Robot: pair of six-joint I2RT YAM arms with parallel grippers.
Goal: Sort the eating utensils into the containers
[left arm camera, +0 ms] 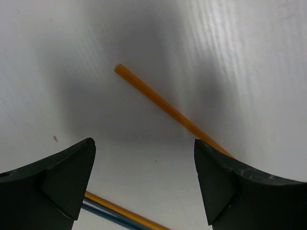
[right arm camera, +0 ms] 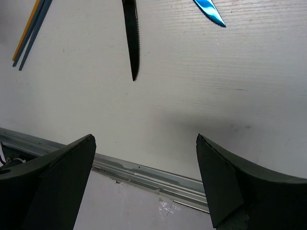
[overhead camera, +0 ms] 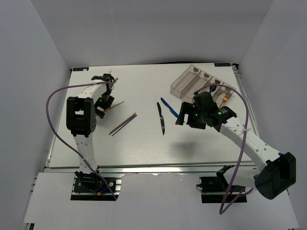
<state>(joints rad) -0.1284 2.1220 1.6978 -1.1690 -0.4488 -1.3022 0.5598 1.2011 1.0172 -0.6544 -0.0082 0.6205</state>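
A clear smoky tray point(overhead camera: 184, 81) of narrow compartments stands at the back right, with some utensils in its right compartments. A black knife point(overhead camera: 161, 118) and a blue knife point(overhead camera: 169, 108) lie mid-table; both show in the right wrist view, black knife point(right arm camera: 131, 33), blue knife point(right arm camera: 210, 10). One orange chopstick point(overhead camera: 115, 106) lies by my left gripper point(overhead camera: 103, 109), which is open and empty just over it point(left arm camera: 163, 103). A second orange chopstick with two dark blue sticks point(overhead camera: 123, 123) lies nearer. My right gripper point(overhead camera: 188, 120) is open and empty, right of the knives.
The table's front edge and metal rail point(right arm camera: 158, 175) run below my right gripper. White walls enclose the table on the left, back and right. The three sticks show at the top left of the right wrist view point(right arm camera: 29, 28).
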